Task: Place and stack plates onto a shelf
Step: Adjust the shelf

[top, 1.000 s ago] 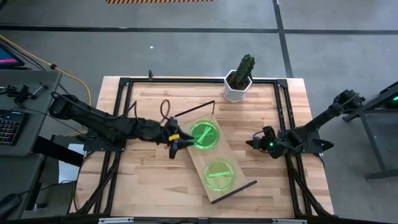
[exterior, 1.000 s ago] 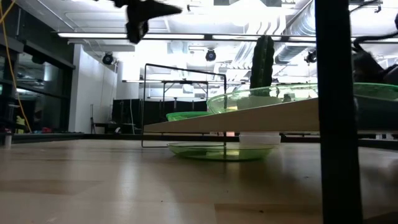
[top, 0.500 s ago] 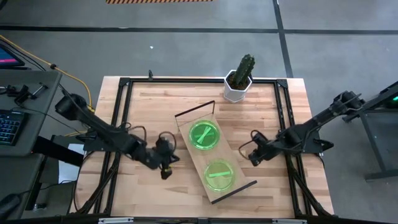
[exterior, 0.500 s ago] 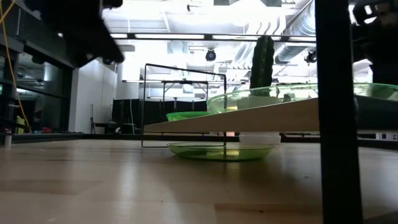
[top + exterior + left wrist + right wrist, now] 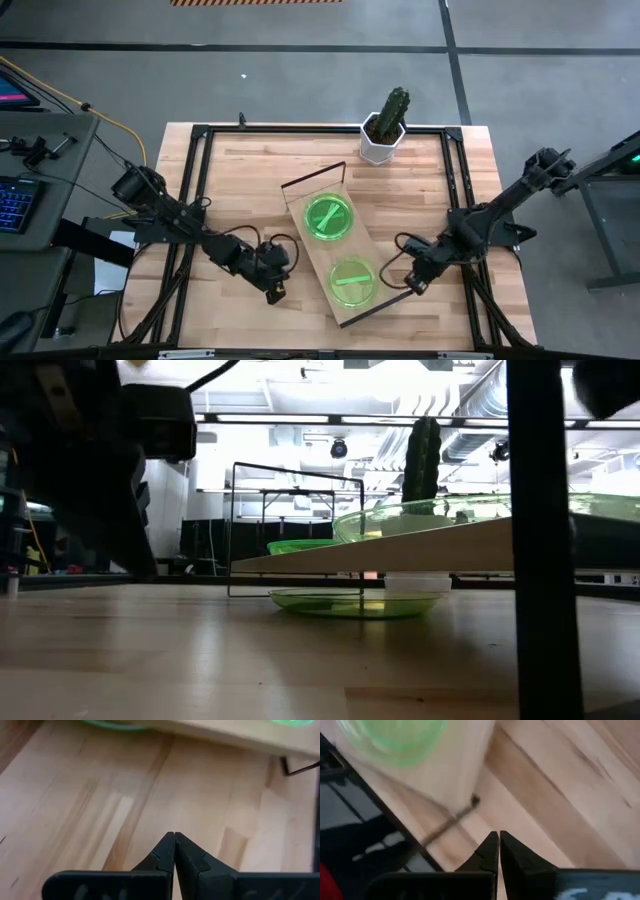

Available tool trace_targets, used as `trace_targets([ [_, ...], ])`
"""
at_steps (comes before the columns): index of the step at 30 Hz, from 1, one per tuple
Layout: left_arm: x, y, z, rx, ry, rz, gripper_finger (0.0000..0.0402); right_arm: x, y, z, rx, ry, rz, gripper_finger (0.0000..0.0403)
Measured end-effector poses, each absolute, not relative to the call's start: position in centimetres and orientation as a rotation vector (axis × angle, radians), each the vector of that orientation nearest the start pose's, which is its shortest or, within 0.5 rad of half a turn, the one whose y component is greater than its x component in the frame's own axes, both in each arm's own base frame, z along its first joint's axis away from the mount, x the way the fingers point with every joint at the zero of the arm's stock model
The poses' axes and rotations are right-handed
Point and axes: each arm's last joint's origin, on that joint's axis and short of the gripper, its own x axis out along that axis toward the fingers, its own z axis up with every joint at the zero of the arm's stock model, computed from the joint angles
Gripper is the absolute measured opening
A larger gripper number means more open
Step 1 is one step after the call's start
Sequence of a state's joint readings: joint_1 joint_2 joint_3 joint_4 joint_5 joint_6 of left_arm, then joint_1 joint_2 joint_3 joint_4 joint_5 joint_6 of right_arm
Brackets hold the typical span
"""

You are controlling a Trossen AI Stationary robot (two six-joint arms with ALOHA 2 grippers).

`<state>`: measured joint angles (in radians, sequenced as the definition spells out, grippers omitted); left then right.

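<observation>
The shelf (image 5: 340, 248), a light-wood board with dark frame ends, lies slantwise mid-table. Three green plates rest on it, two stacked toward its far end (image 5: 328, 217) and one toward its near end (image 5: 352, 280). In the low view another plate (image 5: 358, 602) lies on the tabletop under the board. My left gripper (image 5: 275, 290) (image 5: 174, 836) is shut and holds nothing, left of the shelf's near end over bare wood. My right gripper (image 5: 412, 285) (image 5: 498, 835) is shut and holds nothing, beside the shelf's near right corner, apart from its dark frame bar (image 5: 452, 822).
A cactus in a white pot (image 5: 385, 132) stands at the table's far edge behind the shelf. A black frame (image 5: 200, 180) runs along the table's sides. Bare wood lies to the left of the shelf and at the table's near left.
My left gripper has drawn back from the far plates on the shelf, going toward the table's near edge and down. My right gripper has gone toward the near edge, closer to the shelf's near right corner. The plates and shelf stay put.
</observation>
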<state>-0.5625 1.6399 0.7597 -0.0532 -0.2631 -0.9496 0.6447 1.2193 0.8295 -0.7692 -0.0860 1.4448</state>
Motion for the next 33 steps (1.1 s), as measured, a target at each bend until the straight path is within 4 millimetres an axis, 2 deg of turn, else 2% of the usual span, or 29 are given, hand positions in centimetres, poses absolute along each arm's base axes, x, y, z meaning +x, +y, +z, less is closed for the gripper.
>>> trace_targets([
  [5, 25.4, -15.0, 14.2, -0.47, 0.904, 0.135, 0.0, 16.4, 14.8, 24.1, 0.977, 1.379, -0.262, 0.0],
  [12, 24.4, -13.3, 16.2, -0.368, 0.937, 0.138, 0.0, 16.5, 16.2, 24.2, 1.089, 1.319, -0.284, 0.0],
  [16, 23.6, -12.0, 18.4, -0.314, 0.912, 0.131, 0.0, 17.5, 16.9, 23.7, 1.116, 1.282, -0.257, 0.0],
  [24, 22.1, -9.8, 22.6, -0.282, 0.736, 0.167, 0.0, 19.2, 17.7, 22.6, 1.132, 1.23, -0.254, 0.0],
  [33, 20.0, -8.4, 25.2, -0.264, 0.64, 0.2, 0.0, 23.2, 17.0, 21.4, 1.147, 1.073, -0.199, 0.0],
])
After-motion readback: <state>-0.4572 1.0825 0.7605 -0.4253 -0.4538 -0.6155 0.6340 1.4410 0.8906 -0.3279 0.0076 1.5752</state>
